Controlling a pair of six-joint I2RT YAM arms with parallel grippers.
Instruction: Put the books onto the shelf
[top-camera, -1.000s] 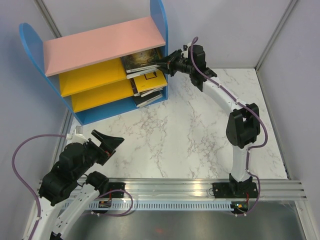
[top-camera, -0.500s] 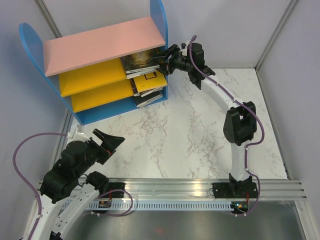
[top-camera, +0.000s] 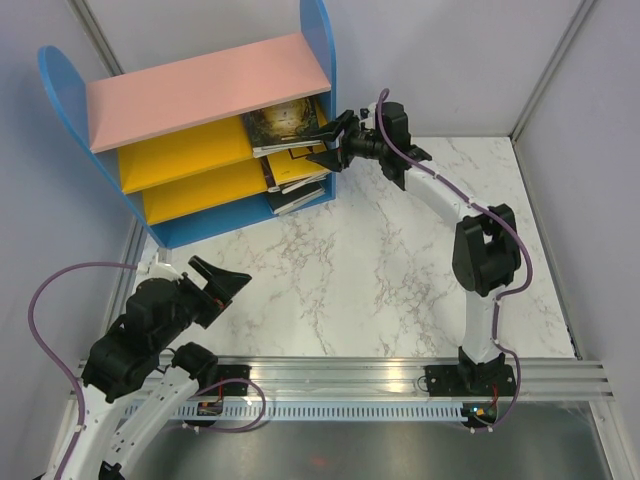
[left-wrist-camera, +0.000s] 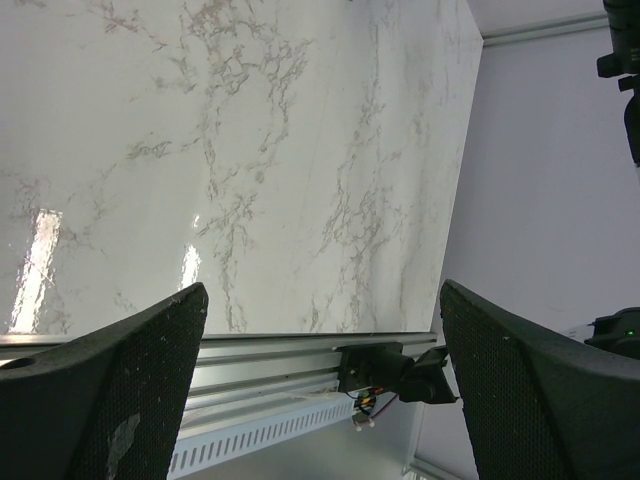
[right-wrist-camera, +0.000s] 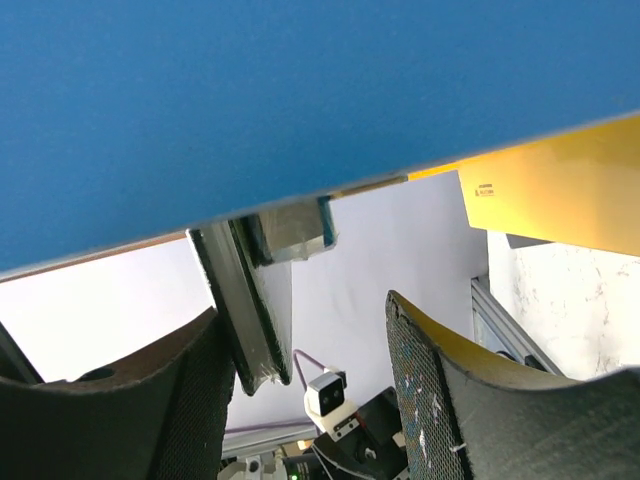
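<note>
My right gripper (top-camera: 336, 145) sits at the right-hand open end of the big bookshelf (top-camera: 205, 88), the one with rounded blue side panels, a pink top board and yellow boards below. Its jaws stand well apart and clamp nothing. In the right wrist view a dark-edged book (right-wrist-camera: 250, 300) lies against one finger with a clear gap to the other, so I judge it free, not gripped.

The thin paperback books (top-camera: 285, 123) that I can see are all on the bookshelf. A black-and-gold stack lies under the pink board, a yellow book (top-camera: 297, 165) on the board below, and more at the bottom. They lie flat with their edges at the right end, which is why I work from that side.

My left gripper (top-camera: 218, 283) hovers wide open and empty over the white marble table (top-camera: 390, 250), in front of the bookshelf's base, out of the way. I see no book on the table, so I judge the task nearly finished.
</note>
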